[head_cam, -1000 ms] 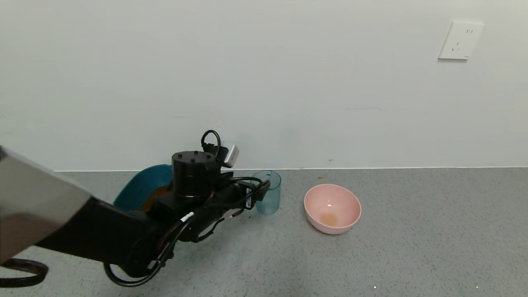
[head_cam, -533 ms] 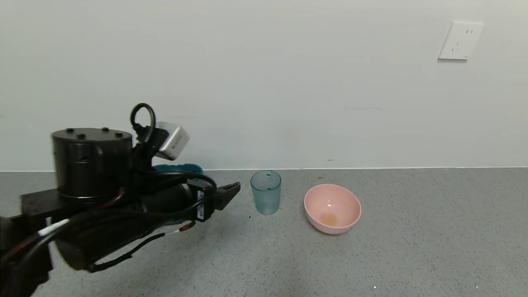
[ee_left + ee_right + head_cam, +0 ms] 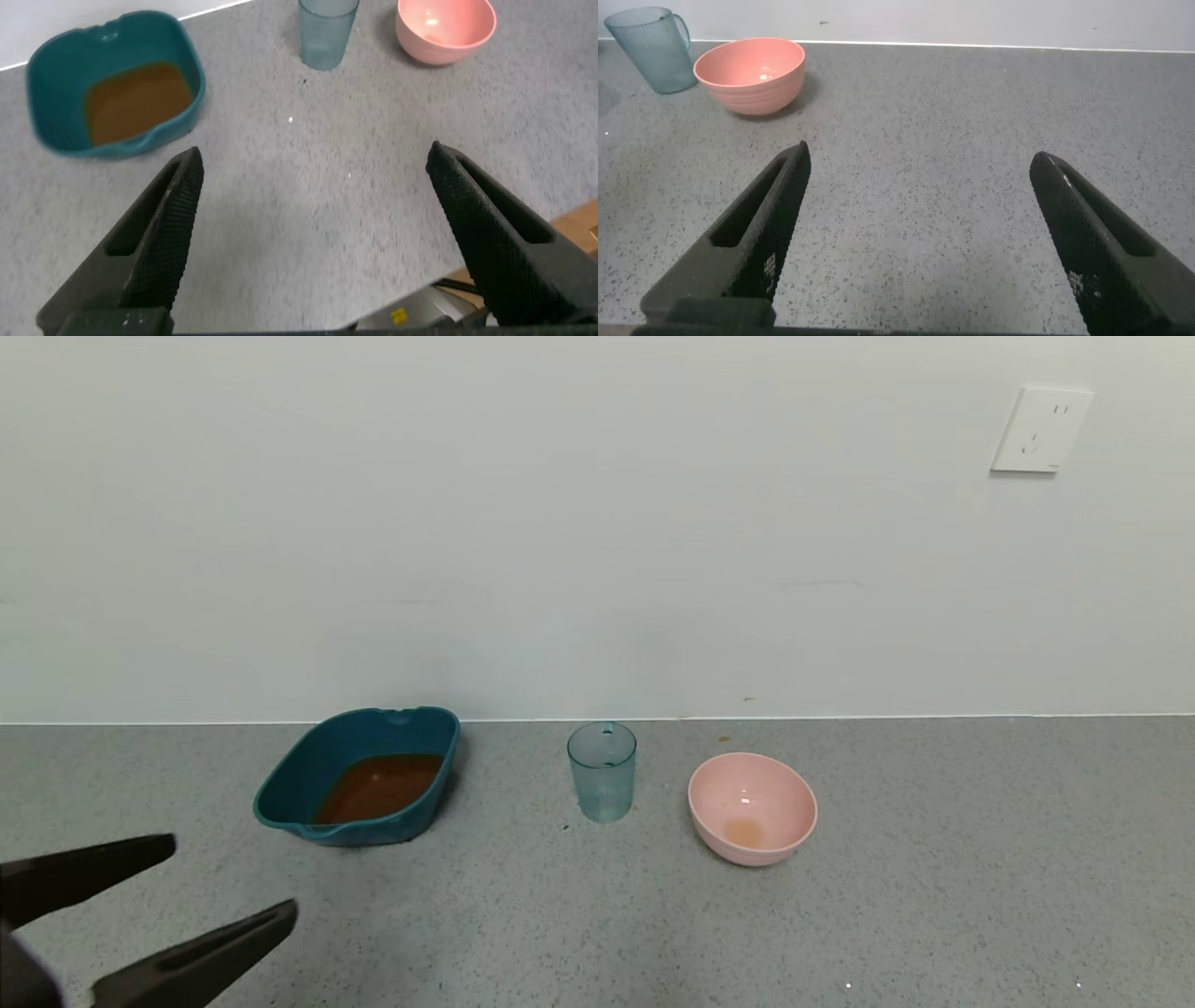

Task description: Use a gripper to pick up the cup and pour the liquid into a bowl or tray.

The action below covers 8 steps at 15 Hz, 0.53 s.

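The ribbed blue-green cup [image 3: 602, 772] stands upright on the grey counter between the tray and a pink bowl, with no liquid showing in it. The dark teal tray [image 3: 280, 793] holds the reddish-brown liquid [image 3: 378, 786]. My left gripper [image 3: 233, 877] is open and empty at the near left, well short of the tray. Its wrist view shows the tray [image 3: 56, 56], the liquid [image 3: 140, 98] and the cup [image 3: 327, 33] beyond the left gripper [image 3: 316, 154]. My right gripper [image 3: 921, 154] is open over bare counter, with the cup [image 3: 654, 47] far off.
A round pink bowl [image 3: 752, 807] with a faint orange stain sits right of the cup and also appears as the pink bowl [image 3: 750, 75] in the right wrist view. The white wall rises just behind the vessels, with an outlet [image 3: 1041, 429] at upper right.
My left arm has pulled back from the cup toward the near left, uncovering the tray. The cup stays standing where it was.
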Tool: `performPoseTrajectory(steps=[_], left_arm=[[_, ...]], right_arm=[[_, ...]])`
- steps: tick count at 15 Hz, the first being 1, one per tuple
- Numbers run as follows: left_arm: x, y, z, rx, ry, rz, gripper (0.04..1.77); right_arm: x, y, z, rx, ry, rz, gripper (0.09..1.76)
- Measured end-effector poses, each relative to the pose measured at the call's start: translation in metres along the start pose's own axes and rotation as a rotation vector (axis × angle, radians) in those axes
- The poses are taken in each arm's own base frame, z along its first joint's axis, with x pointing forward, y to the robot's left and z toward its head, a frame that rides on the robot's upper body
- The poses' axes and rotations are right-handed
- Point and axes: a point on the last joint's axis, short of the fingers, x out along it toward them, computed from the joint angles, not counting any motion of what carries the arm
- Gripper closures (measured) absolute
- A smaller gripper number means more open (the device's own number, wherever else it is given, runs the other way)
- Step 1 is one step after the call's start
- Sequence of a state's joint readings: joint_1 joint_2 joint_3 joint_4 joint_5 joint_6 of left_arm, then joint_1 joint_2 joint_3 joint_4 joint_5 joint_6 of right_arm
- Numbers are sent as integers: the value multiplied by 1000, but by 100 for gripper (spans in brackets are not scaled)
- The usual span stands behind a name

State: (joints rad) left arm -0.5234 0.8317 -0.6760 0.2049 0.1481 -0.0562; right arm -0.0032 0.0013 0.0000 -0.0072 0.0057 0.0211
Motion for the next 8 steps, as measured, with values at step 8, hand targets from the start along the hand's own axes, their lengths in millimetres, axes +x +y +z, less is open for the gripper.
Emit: performPoseTrajectory(steps=[8], left_arm=[[-78,12,-41,-81,-135,218,10]], right_arm=[[0,0,0,0,0,0,14]])
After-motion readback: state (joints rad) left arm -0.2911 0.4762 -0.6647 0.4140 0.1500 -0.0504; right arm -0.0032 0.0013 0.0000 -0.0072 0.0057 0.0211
